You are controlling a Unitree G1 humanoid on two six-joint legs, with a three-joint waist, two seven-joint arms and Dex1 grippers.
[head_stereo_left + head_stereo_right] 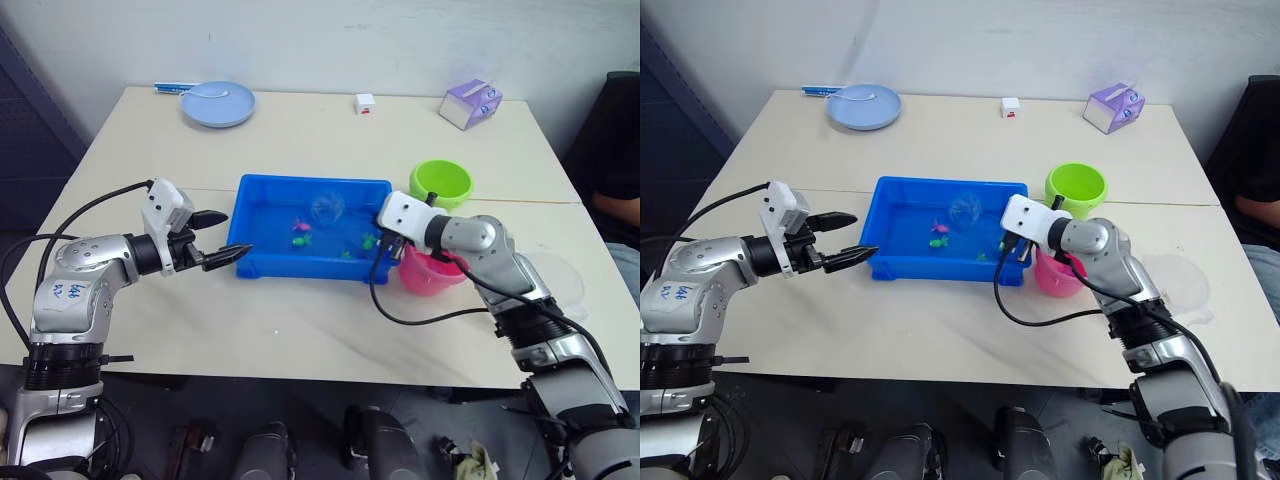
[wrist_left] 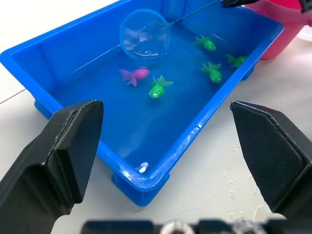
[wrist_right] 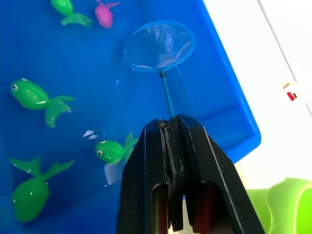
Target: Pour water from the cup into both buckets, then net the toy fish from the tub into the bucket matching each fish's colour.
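Observation:
The blue tub [image 1: 262, 205] sits mid-table with water in it. A pink toy fish [image 2: 136, 74] and several green ones [image 2: 157, 89] float inside. My right gripper [image 3: 170, 126] is shut on the thin handle of a small round blue net [image 3: 158, 46], which hangs over the tub's far side. At the tub's left edge my left gripper [image 1: 238, 232] stands open with nothing between its fingers. The lime green bucket [image 1: 441, 183] and the pink bucket [image 1: 430, 272] stand to the right of the tub. The clear cup [image 1: 560, 278] shows beyond my right arm.
A pale blue plate [image 1: 218, 103], a small white box [image 1: 365, 102] and a purple tissue box [image 1: 470, 104] lie along the table's far side. A seated person [image 1: 620, 190] is at the right edge. Water drops speckle the table beside the tub.

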